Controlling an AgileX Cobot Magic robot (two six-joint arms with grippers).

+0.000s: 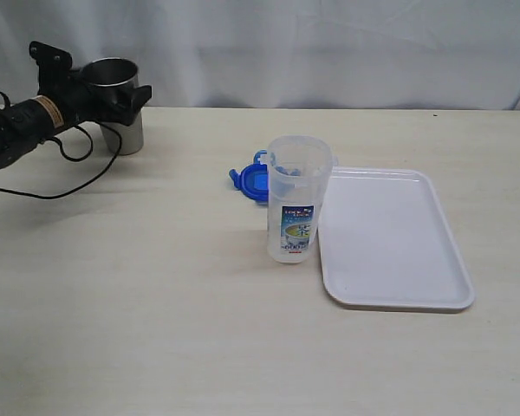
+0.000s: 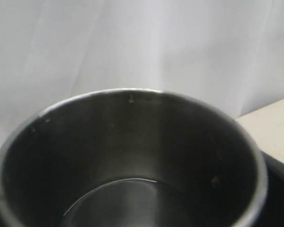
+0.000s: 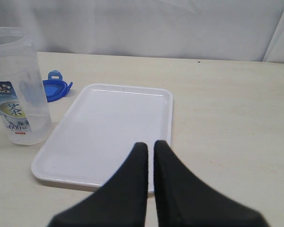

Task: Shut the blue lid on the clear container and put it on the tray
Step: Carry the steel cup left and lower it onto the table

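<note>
Lying flat just behind the upright clear container (image 1: 299, 199), beside the tray (image 1: 390, 234), is the blue lid (image 1: 250, 184). Right gripper (image 3: 150, 144), nearly closed & empty, looks nearer, w/ tray between. Left gripper (image 1: 117, 94) is far off at steel cup (image 1: 128, 134); grip unclear.

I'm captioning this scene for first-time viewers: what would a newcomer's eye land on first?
The clear container stands upright and uncapped in the middle of the table, with the blue lid lying just behind it. The white tray lies empty to its right in the exterior view. At far left, the left gripper reaches around a steel cup.
</note>
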